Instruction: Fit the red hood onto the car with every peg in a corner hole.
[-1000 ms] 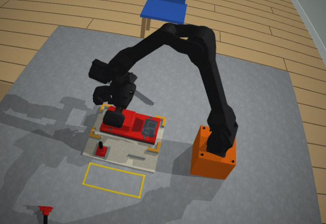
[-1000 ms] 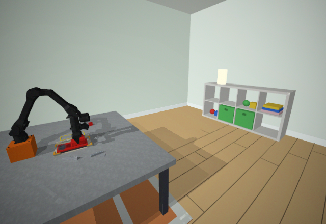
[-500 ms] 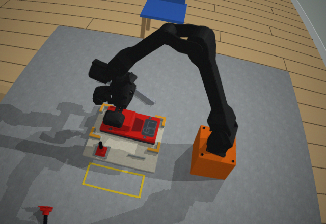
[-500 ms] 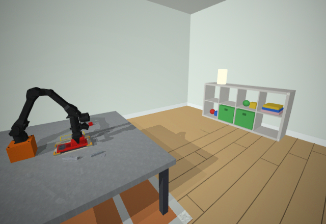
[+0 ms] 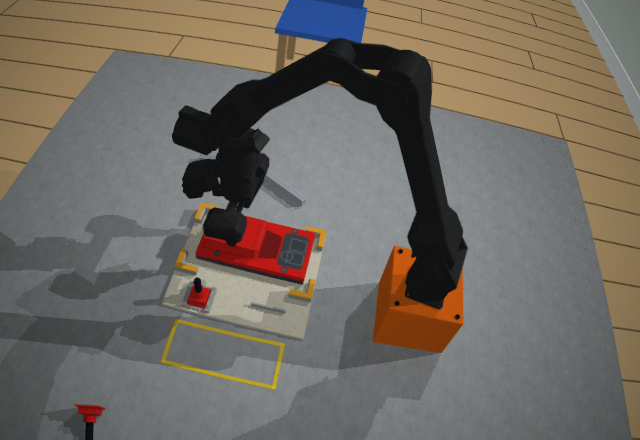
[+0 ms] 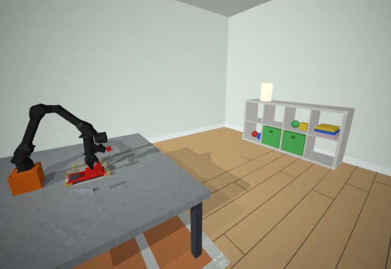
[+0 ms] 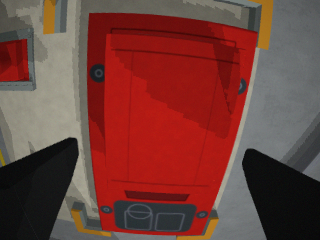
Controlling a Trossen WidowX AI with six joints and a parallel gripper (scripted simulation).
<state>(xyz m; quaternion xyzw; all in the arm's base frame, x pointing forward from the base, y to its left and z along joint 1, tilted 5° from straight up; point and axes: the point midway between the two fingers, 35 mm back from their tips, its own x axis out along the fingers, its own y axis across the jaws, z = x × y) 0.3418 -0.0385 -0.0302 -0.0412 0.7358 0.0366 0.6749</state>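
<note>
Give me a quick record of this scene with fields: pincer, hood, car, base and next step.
pincer: black pincer open, holding nothing, fingers apart on both sides of the hood
hood: red flat-roofed shell lying on the car chassis
car: chassis in the orange-cornered jig on a beige board
base: orange block pedestal on the grey table
next step: probably lift straight up, touching nothing
</note>
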